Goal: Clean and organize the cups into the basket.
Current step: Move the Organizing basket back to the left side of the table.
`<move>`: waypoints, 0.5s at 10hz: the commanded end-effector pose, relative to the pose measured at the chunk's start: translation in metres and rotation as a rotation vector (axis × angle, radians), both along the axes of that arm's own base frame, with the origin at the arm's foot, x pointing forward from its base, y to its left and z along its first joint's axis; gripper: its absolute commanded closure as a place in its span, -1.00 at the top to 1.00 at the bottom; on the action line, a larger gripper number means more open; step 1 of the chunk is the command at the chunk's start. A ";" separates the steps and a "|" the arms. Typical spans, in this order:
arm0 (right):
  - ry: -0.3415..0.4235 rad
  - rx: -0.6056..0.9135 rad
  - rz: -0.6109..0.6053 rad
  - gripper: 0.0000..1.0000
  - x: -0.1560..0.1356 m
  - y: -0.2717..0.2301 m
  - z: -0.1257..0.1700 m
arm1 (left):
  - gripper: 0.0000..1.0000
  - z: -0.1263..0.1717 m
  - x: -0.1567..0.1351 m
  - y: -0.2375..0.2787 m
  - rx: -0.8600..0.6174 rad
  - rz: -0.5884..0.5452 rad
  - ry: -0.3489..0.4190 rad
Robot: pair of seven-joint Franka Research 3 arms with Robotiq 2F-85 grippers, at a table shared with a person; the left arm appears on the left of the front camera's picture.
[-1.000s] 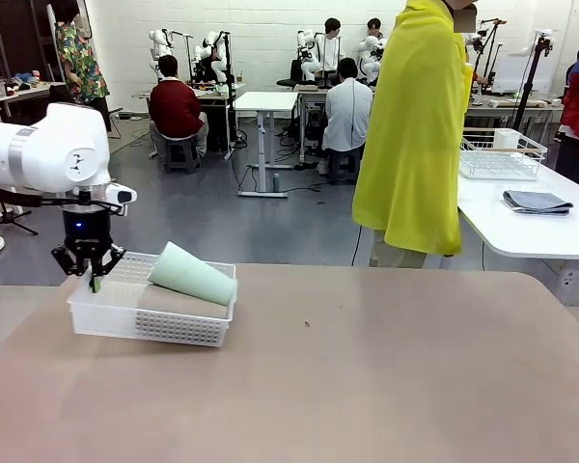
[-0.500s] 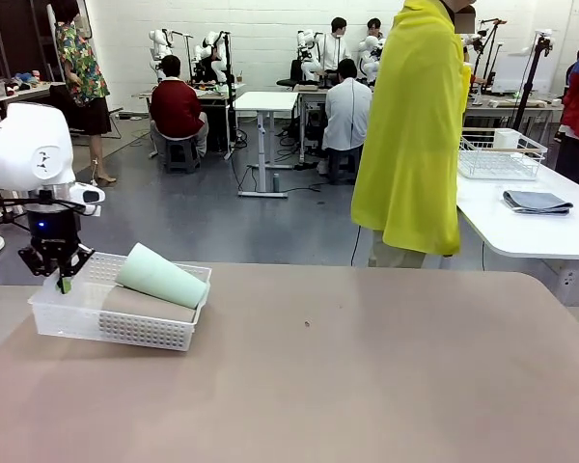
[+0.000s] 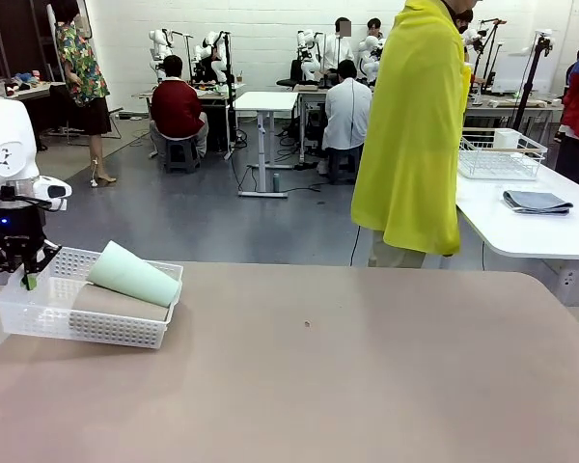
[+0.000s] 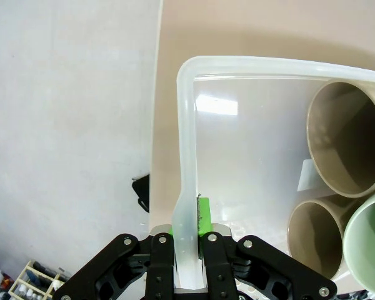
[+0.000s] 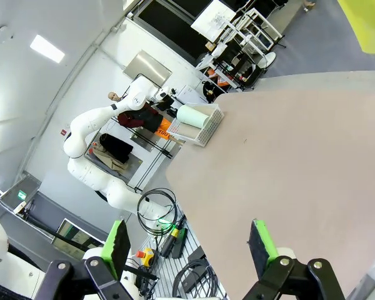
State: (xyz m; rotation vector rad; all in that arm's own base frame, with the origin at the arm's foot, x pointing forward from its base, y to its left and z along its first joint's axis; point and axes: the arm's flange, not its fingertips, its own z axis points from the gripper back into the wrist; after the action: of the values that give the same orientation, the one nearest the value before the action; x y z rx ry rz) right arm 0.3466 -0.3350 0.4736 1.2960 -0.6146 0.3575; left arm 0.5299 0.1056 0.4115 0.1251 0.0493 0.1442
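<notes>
Now the left tool [image 3: 21, 273] — clamped on the basket [image 3: 77, 326] rim — has dragged it to the tabletop's left edge. Cups [image 3: 133, 274] lie inside; organizing looks nearly complete. Right tool [image 5: 190, 247] stands spread, holding nothing.

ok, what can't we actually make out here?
- Front view: the tan cups lie mostly under the green cup and behind the basket mesh.
- Left wrist view: cup bottoms are cut off by the right edge.
- Right wrist view: the basket is too small for counting cups.
</notes>
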 end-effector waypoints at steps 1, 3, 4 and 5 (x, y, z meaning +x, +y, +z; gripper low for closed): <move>0.008 -0.013 0.007 1.00 -0.001 -0.002 0.001 | -0.89 -0.002 -0.009 -0.005 0.028 0.061 -0.033; 0.008 -0.013 0.007 1.00 -0.001 -0.002 0.001 | -0.89 0.000 0.000 0.000 0.000 0.000 0.000; 0.008 -0.013 0.007 1.00 -0.001 -0.002 0.001 | -0.89 0.000 0.000 0.000 0.000 0.000 0.000; 0.008 -0.013 0.007 1.00 -0.001 -0.002 0.001 | -0.89 0.000 0.000 0.000 0.000 0.000 0.000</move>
State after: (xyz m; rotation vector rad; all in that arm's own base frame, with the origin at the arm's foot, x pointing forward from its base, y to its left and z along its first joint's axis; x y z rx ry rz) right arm 0.3466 -0.3350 0.4736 1.2960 -0.6146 0.3575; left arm 0.5266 0.1055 0.4065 0.1354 0.0512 0.1585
